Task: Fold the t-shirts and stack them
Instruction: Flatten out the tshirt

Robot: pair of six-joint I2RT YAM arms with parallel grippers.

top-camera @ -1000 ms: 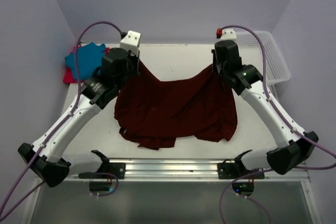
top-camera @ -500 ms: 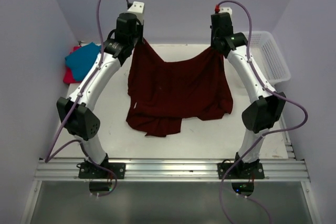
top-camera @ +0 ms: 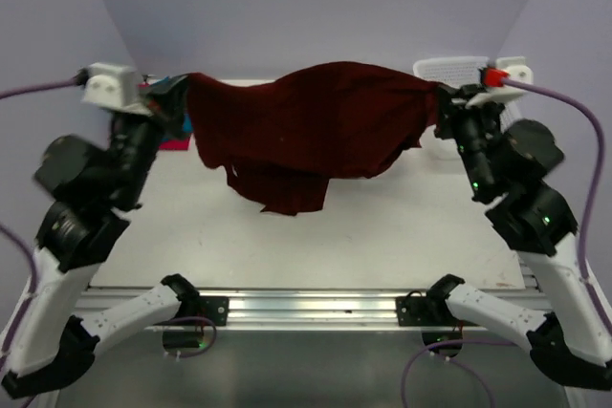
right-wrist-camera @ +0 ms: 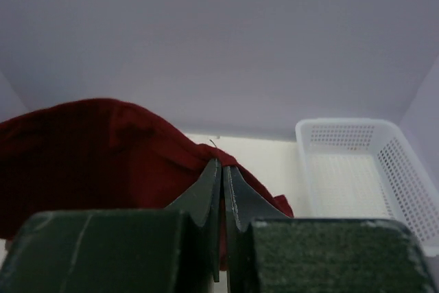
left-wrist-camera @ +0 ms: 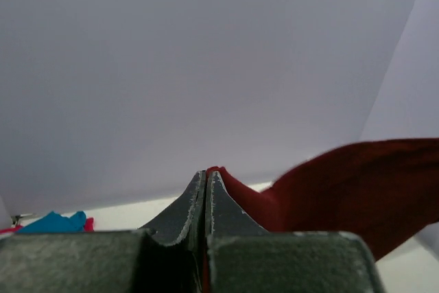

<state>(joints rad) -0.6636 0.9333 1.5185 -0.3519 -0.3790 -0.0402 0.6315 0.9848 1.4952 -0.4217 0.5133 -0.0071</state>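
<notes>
The dark maroon t-shirt (top-camera: 306,126) hangs in the air, stretched between both grippers above the table. My left gripper (top-camera: 184,95) is shut on its left edge; the left wrist view shows the jaws closed on the maroon cloth (left-wrist-camera: 329,190). My right gripper (top-camera: 442,104) is shut on its right edge; the maroon cloth (right-wrist-camera: 89,162) spreads left of the jaws in the right wrist view. The teal blue t-shirt (left-wrist-camera: 55,223) lies on the bright red-pink one (left-wrist-camera: 88,224) at the far left, mostly hidden behind the left arm in the top view.
A white mesh basket (right-wrist-camera: 357,169) stands at the back right of the table, behind the right gripper (top-camera: 459,69). The white table (top-camera: 382,236) lies below the hanging shirt. Purple walls close in on three sides.
Both arms have swung up and apart, lifting the maroon shirt off the table. It now hangs spread wide between the grippers instead of draping onto the table.
</notes>
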